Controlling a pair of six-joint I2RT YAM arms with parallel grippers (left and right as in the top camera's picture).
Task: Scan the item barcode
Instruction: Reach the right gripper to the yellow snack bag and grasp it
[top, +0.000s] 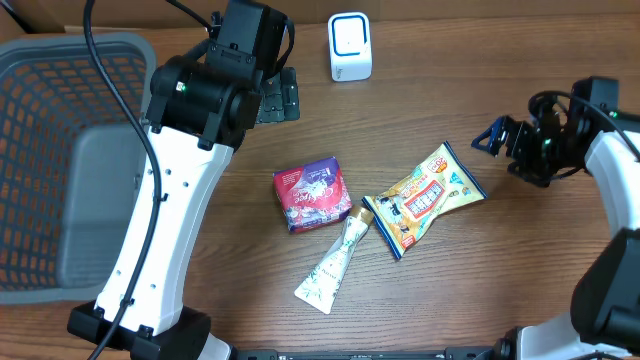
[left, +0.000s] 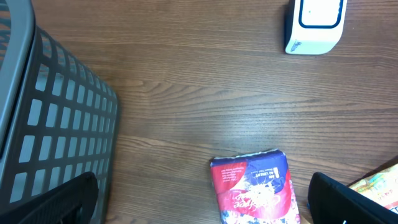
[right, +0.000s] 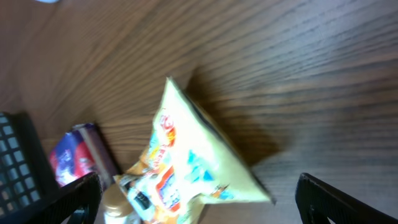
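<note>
Both my grippers are wide open and hold nothing. The left gripper (top: 278, 97) hangs over bare table near the back edge. The right gripper (top: 500, 148) is off to the right side, fingers pointing in toward the items.

- Yellow snack bag (top: 428, 197): nearest my right gripper, just inboard of its tips. In the right wrist view it sits between the two fingers but clear of both. It's a glossy pillow pouch with crimped ends, puffed up, lying on a diagonal.
- Red-and-purple packet (top: 312, 193): mid-table, just left of the bag and not touching it. Blocky soft wrap with shiny print. In the left wrist view it lies between my left fingers, below them.
- White tube sachet (top: 335, 262): slim and flat with a gold cap end. The cap end is right by the bag's lower corner.
- Barcode scanner (top: 350, 47): small white box with rounded corners and a blue-ringed window. It stands at the back, well apart from all three items and just right of my left gripper.
- Grey plastic basket (top: 60, 150): far left, lattice walls.
- Table (top: 480, 280): brown wood grain, matte.

I can't make out a barcode on any item.
</note>
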